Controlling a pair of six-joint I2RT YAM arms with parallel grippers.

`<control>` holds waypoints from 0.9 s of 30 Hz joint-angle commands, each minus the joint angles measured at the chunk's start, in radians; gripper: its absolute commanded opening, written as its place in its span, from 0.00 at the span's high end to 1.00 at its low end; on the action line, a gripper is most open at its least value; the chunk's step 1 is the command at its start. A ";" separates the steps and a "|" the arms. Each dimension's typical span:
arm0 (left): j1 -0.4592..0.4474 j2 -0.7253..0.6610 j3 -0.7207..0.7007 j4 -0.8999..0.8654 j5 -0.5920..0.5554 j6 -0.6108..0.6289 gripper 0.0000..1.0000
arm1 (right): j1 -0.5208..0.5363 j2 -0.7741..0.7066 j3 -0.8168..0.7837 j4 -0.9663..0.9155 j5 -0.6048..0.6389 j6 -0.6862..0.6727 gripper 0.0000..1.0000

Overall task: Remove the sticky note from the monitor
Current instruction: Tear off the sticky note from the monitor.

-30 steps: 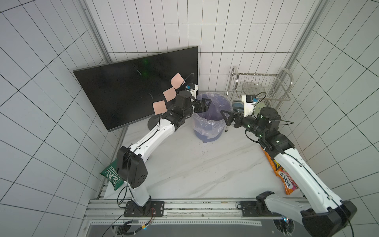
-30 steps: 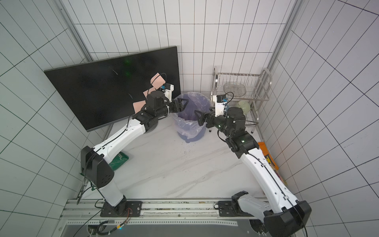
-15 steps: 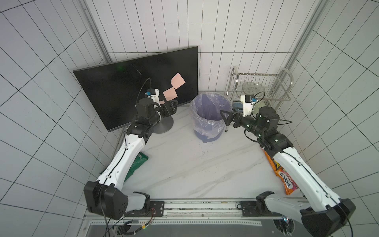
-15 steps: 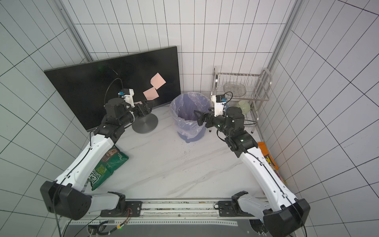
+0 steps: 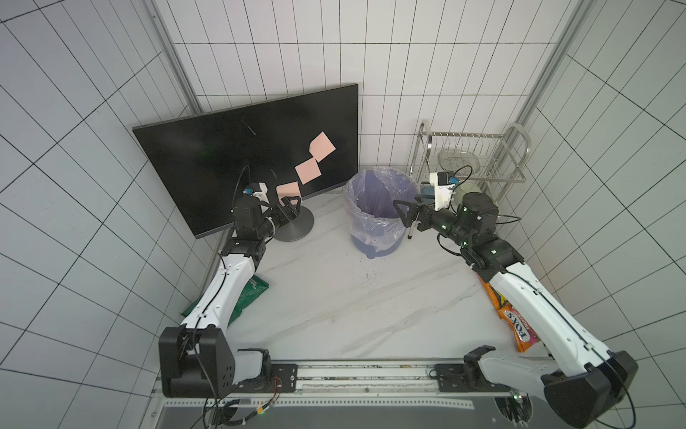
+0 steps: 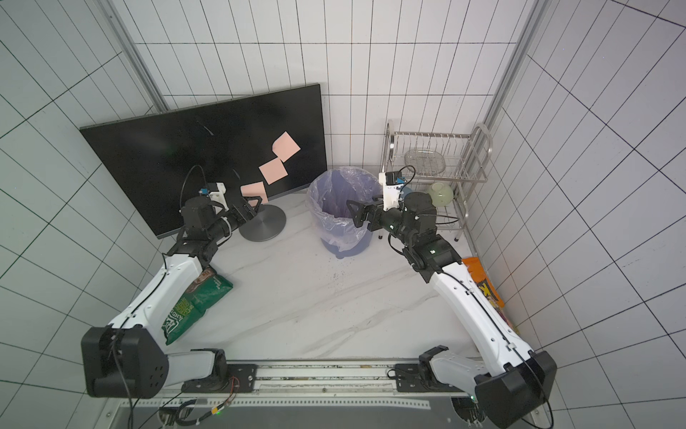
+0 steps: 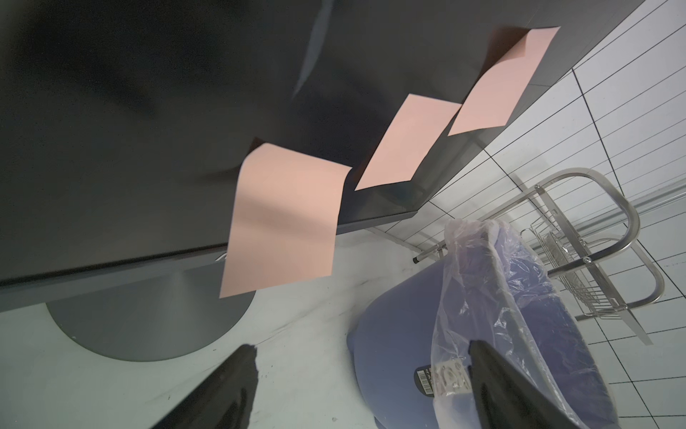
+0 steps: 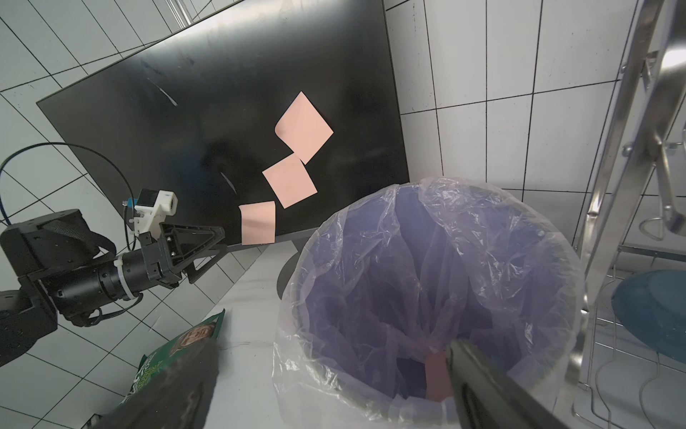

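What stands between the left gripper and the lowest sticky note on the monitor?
Nothing visible. In the left wrist view the open left gripper faces the lowest sticky note on the monitor with only open air between; the bin stands clear of that path.

The bin [image 8: 297, 286], lined with clear plastic, holds a pink slip [image 8: 438, 375]. Behind the bin stands the monitor [image 8: 185, 122], with three pink notes stuck on its screen: top note [image 8: 304, 128], middle note [image 8: 289, 181], and lowest note [image 8: 258, 223] overhanging the bottom edge. Near the lowest note the left gripper [image 8: 221, 245] gapes empty. The right gripper [image 8: 332, 345] is spread wide, both fingers at the bin's rim. A rack [image 8: 612, 148] and blue bowl [image 8: 653, 312] flank the bin.
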 commanded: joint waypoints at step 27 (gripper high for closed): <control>0.025 0.182 -0.069 0.373 -0.018 -0.155 0.17 | 0.013 0.026 0.047 0.007 -0.019 0.000 0.01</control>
